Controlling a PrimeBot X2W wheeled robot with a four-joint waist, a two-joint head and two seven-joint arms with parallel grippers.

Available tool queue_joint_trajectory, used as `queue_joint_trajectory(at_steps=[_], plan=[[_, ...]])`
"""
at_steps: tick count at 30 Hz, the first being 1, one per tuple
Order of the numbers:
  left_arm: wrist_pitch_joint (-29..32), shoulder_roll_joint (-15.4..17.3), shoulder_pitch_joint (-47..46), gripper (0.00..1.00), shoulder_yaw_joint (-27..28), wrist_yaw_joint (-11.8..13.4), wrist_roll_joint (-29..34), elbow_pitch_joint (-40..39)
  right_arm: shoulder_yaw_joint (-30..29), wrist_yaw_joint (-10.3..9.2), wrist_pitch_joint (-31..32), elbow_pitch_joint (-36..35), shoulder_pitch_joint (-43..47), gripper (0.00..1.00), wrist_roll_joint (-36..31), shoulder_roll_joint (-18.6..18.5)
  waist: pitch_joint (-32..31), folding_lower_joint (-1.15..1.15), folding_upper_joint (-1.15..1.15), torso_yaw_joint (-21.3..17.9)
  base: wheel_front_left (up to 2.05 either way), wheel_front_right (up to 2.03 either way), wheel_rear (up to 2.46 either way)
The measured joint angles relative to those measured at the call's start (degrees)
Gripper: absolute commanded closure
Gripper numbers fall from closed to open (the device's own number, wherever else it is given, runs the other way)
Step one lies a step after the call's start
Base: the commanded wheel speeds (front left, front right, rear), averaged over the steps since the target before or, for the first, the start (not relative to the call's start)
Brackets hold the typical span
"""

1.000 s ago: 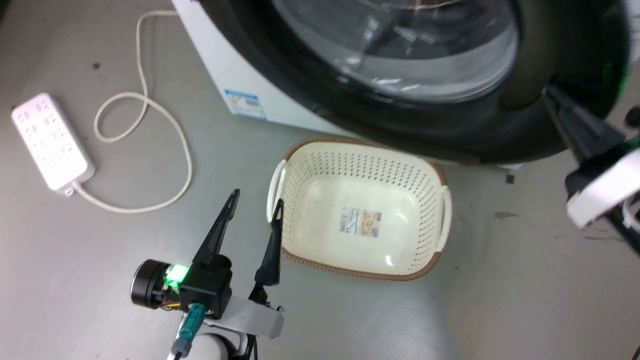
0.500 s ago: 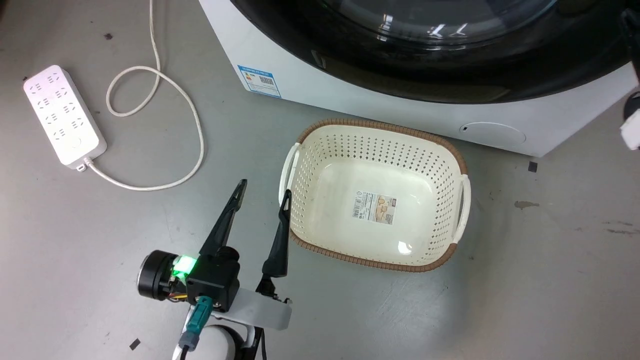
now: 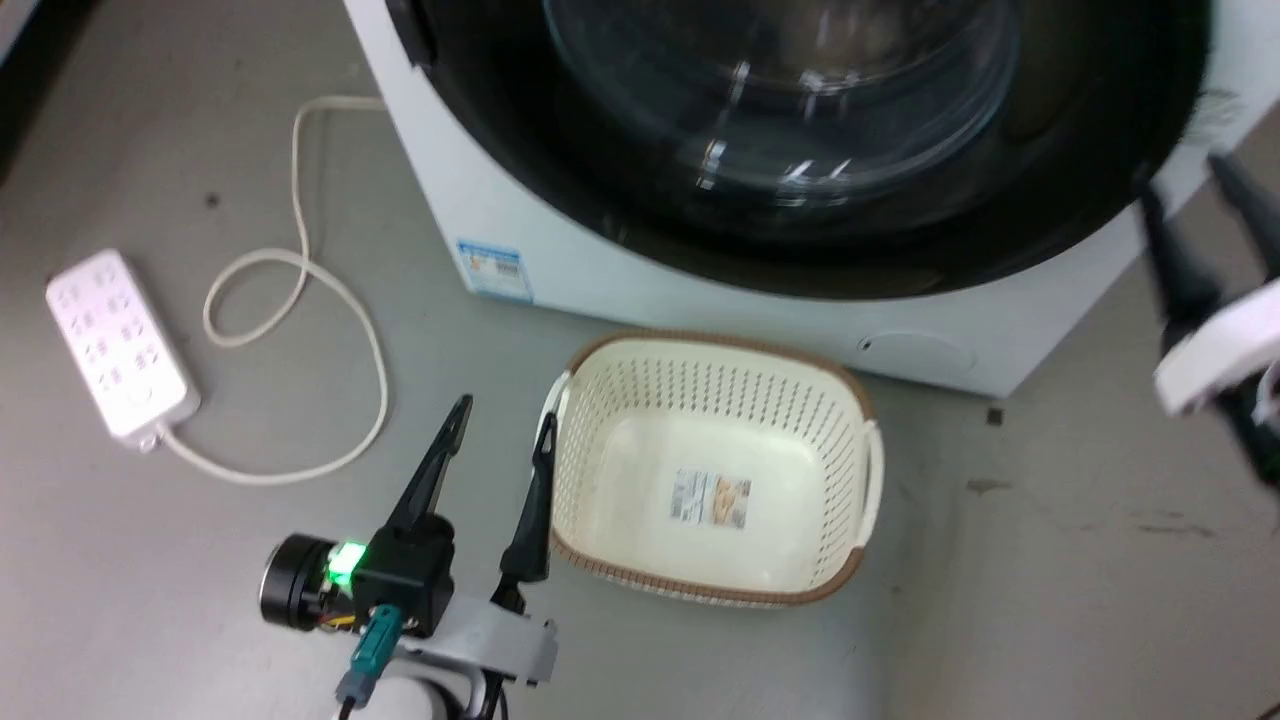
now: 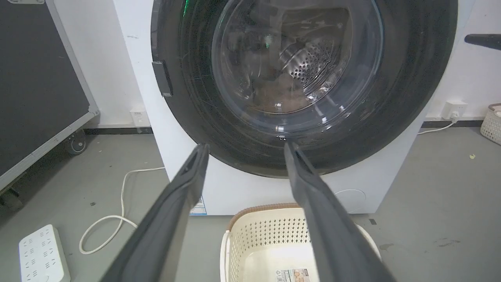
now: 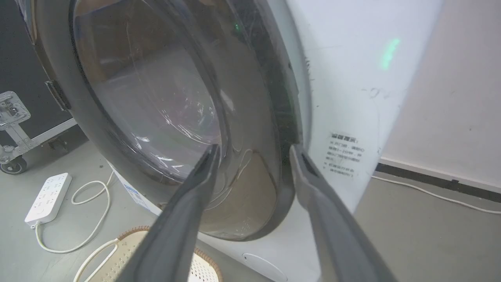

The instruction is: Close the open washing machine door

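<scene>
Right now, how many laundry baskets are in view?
2. One cream laundry basket stands on the floor before the washing machine; a second basket, cut off at the left wrist view's right edge, sits by the wall. Others may be hidden.

Ahead of the left claw (image 3: pixel 505 410), the washing machine door (image 3: pixel 780 230) is running off the head view's top edge, leaving its upper half unseen. The right claw (image 3: pixel 1183 178) is showing blurred, its wrist being cut by the right edge. Beside the left claw's right finger, the basket (image 3: pixel 700 345) is carrying a label (image 3: pixel 711 498) too small to read. In the right wrist view, the right claw's fingers (image 5: pixel 184 219) are covering much of the basket.
</scene>
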Motion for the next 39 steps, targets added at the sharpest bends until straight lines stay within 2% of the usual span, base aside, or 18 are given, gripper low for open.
queue_joint_trajectory(at_steps=[4,9,10,11,14,17,24,33,34,39], plan=[[0.0,0.6,2.2,0.00,1.0,-0.7,-0.9,1.1,-2.0,0.00,-1.6,-3.0,7.5,0.00,-2.4,1.9,-4.0,0.00,0.00,-1.7,0.00,0.00,0.00],[0.0,1.5,5.0,0.00,2.5,-1.0,-1.7,2.0,-10.5,-0.01,-1.9,-10.0,17.6,0.00,-9.7,6.3,-8.8,-0.01,0.00,-4.3,0.00,0.00,0.00],[0.0,1.8,6.4,0.00,3.3,-1.3,-2.2,2.2,-16.9,-0.01,-2.1,-15.9,24.4,0.00,-14.6,10.7,-11.1,-0.01,0.00,-6.0,0.00,0.00,0.00],[0.0,1.8,6.8,0.00,3.5,-1.3,-2.5,2.2,-18.9,-0.01,-2.1,-17.7,26.6,0.00,-15.4,12.9,-11.8,-0.01,0.00,-6.6,0.00,0.00,0.00],[0.0,2.0,8.0,0.00,4.1,-1.3,-2.7,2.1,-22.3,-0.02,-2.1,-22.0,32.9,0.00,-18.2,18.7,-13.2,-0.01,0.00,-8.3,0.00,0.00,0.00],[0.0,2.0,8.6,0.00,4.5,-1.3,-2.9,2.2,-24.4,-0.02,-2.1,-26.0,37.5,0.00,-21.6,22.7,-14.0,0.00,0.00,-9.5,0.00,0.00,0.00],[0.0,1.7,9.9,0.00,5.3,-1.3,-3.0,3.5,-21.7,-0.01,-0.6,-29.4,43.0,0.00,-27.5,24.7,-14.4,0.01,0.00,-10.9,0.00,0.00,0.00],[0.0,0.7,10.0,0.00,5.9,-1.2,-3.0,4.2,-22.3,-0.01,0.2,-31.3,43.3,0.00,-28.7,25.1,-14.2,0.01,0.00,-10.1,0.00,0.00,0.00],[0.0,0.6,10.0,1.00,5.9,-1.2,-3.0,4.3,-22.2,-0.01,0.4,-31.4,43.3,1.00,-28.9,25.1,-14.2,0.01,0.00,-10.0,0.00,0.00,0.00],[0.1,0.6,10.0,1.00,5.8,-1.2,-3.0,4.2,-22.2,-0.01,0.4,-31.4,43.2,1.00,-28.8,25.1,-14.2,0.01,0.00,-10.0,0.00,0.00,0.00]])
